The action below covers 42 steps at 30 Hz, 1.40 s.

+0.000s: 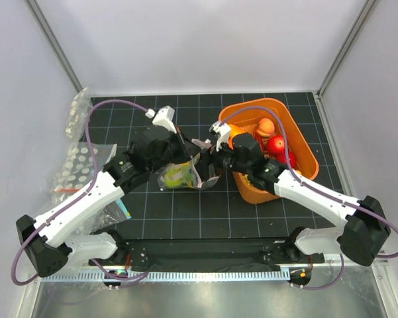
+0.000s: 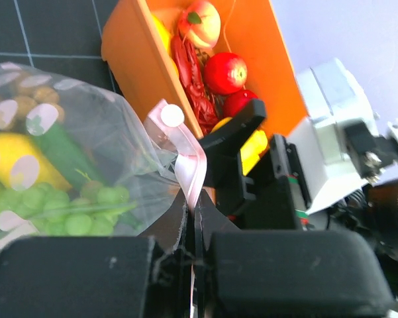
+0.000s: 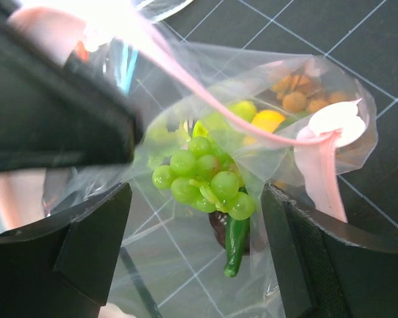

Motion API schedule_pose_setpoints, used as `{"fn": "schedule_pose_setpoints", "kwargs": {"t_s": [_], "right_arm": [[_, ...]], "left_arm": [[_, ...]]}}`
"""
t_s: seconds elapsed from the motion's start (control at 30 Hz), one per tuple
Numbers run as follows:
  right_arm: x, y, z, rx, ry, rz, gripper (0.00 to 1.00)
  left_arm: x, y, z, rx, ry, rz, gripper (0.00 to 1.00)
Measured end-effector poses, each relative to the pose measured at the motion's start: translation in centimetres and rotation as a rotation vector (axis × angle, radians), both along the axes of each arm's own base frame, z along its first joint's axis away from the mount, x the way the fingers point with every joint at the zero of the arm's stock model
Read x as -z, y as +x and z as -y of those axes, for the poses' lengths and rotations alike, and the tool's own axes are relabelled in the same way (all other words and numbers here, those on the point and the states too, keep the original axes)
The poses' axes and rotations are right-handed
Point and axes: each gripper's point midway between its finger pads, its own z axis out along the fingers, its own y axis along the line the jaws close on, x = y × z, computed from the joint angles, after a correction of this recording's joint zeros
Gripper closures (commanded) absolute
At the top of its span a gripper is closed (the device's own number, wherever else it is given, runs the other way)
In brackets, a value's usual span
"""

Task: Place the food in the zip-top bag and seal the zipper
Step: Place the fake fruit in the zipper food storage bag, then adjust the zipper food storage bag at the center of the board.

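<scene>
Zip-top bag [image 2: 86,132] was seen held up over the table [image 1: 152,212] between the two wrists, just beside the orange tub [image 2: 129,59]; grapes [image 3: 202,179], a yellow piece [image 3: 268,121] and a brown nut cluster [image 3: 298,99] were seen inside it. Left gripper [image 2: 193,245] was clamped tight on the pink zipper [image 2: 192,165] at one end of the rim; right gripper [image 3: 197,242] was spread wide, nothing gripped, with the bag in front of it.

Red fruits [image 2: 226,71] and other pieces were seen in the tub, so loading was judged unfinished. The rim pinch should be kept firm and raised so the mouth is held up; the wide fingers should be closed on the free rim of the bag to hold its mouth open; sealing should be left until the tub is emptied.

Whether the mouth was gaping or partly pressed shut could not be told. The far end of the zipper was hidden. In the top view the bag was mostly covered by both wrists. The upper left of the right wrist view was blown out. Contact between the right fingers and the film could not be judged. The tub bottom was hidden.
</scene>
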Motion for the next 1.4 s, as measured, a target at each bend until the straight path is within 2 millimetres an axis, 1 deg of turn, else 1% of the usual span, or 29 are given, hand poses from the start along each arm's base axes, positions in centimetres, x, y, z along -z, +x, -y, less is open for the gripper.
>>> {"fn": "schedule_pose_setpoints", "kwargs": {"t_s": [0.03,0.17,0.27,0.47,0.53,0.57,0.63,0.7,0.77,0.87,0.9,0.97,1.0,1.03,1.07,1.2,1.3,1.4], "right_arm": [[-0.2,-0.1,0.1,0.002,0.002,0.001,0.17],[-1.1,-0.5,0.9,0.019,-0.005,0.001,0.19],[-2.8,-1.1,2.0,0.036,-0.009,0.006,0.22],[-9.5,-2.0,5.0,0.134,0.039,0.061,0.26],[-10.8,-2.2,6.1,0.184,0.051,0.064,0.27],[-10.8,-1.9,6.5,0.216,0.044,0.054,0.28],[-9.9,-1.5,7.3,0.275,0.018,0.027,0.28],[-8.2,-0.9,7.7,0.325,-0.023,-0.013,0.28],[-5.9,-0.3,7.7,0.358,-0.078,-0.065,0.3],[-3.3,0.5,7.3,0.388,-0.136,-0.128,0.41],[-2.8,0.6,7.1,0.393,-0.145,-0.143,0.44],[-1.6,0.8,6.6,0.388,-0.163,-0.174,0.59],[-1.2,0.7,6.3,0.377,-0.164,-0.191,0.79],[-1.0,0.6,5.9,0.36,-0.163,-0.202,0.9],[-0.9,0.4,5.5,0.344,-0.155,-0.216,0.98],[-1.5,0.0,4.4,0.296,-0.135,-0.237,0.99],[-3.3,0.1,3.4,0.269,-0.15,-0.214,0.99],[-6.5,0.1,1.1,0.223,-0.154,-0.148,0.99]], "left_arm": [[-0.2,0.1,-0.1,-0.004,-0.001,0.002,0.99],[-0.3,0.8,-0.8,-0.029,0.001,0.005,0.99],[-0.5,1.4,-1.6,-0.055,0.005,0.005,0.99],[-1.3,2.1,-2.6,-0.076,0.024,0.022,0.99],[-1.3,2.0,-2.7,-0.074,0.029,0.023,0.99],[-1.2,2.0,-2.7,-0.074,0.032,0.023,0.99],[-1.3,1.8,-2.8,-0.071,0.036,0.025,0.99],[-1.5,1.6,-3.1,-0.069,0.036,0.027,1.0],[-1.8,1.3,-3.3,-0.067,0.03,0.031,1.0],[-2.4,0.9,-3.5,-0.063,0.018,0.042,1.0],[-2.6,0.8,-3.6,-0.062,0.015,0.045,1.0],[-2.8,0.5,-3.8,-0.061,0.009,0.049,1.0],[-2.8,0.5,-3.8,-0.06,0.008,0.049,1.0],[-2.8,0.4,-3.8,-0.057,0.007,0.048,1.0],[-2.7,0.3,-3.8,-0.054,0.008,0.046,1.0],[-2.2,0.2,-3.7,-0.049,0.005,0.031,1.0],[-2.3,0.1,-3.5,-0.046,-0.005,0.024,1.0],[-2.3,-0.1,-3.3,-0.037,-0.018,0.014,1.0]]}}
